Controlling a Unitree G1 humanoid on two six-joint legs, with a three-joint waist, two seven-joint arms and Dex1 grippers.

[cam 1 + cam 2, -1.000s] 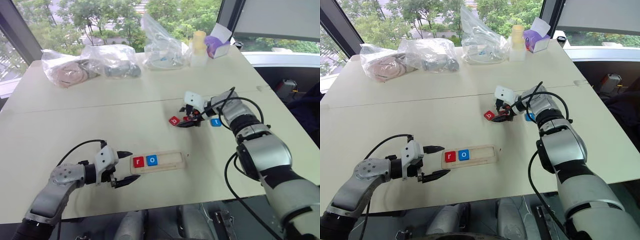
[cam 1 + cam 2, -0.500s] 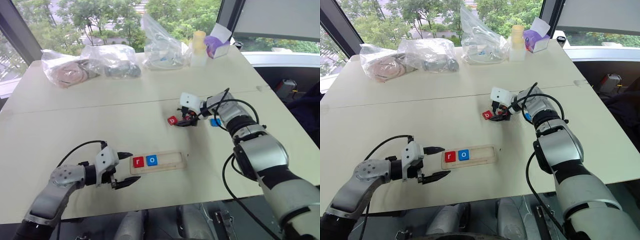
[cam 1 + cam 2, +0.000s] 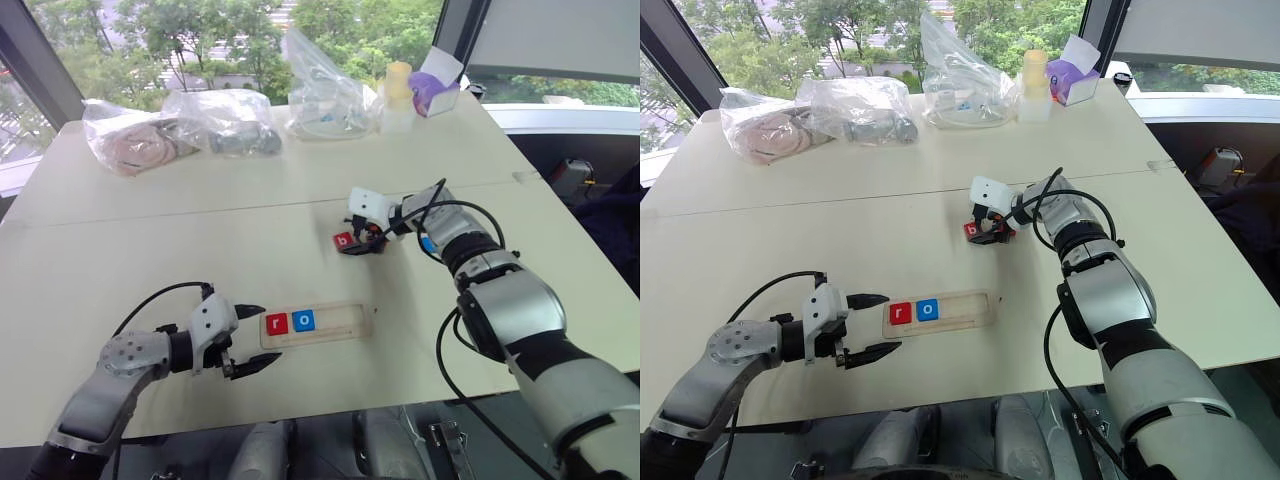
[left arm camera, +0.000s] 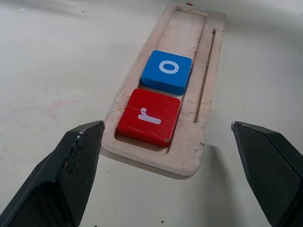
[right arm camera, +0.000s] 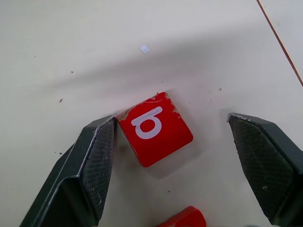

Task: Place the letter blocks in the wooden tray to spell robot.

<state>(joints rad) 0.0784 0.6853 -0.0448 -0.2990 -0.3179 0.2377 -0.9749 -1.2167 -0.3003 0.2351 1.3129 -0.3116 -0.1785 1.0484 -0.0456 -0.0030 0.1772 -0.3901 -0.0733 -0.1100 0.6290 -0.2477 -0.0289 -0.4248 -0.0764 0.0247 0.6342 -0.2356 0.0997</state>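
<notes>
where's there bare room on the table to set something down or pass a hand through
Free: the wide strip of table between the plastic bags at the far edge and the wooden tray; also the tray's slot past the blue o. Crowded: around the red b, where the right gripper straddles it, and the tray's left end by the left gripper.

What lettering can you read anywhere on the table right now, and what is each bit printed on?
"r": white, on the red block at the near end of the wooden tray.
"o": white, on the blue block next to it in the tray.
"b": white, on the red block lying on the table between the right gripper's open fingers.
The blue block behind the right arm: letter hidden.
The purple box at the table's far edge: nothing readable.
</notes>
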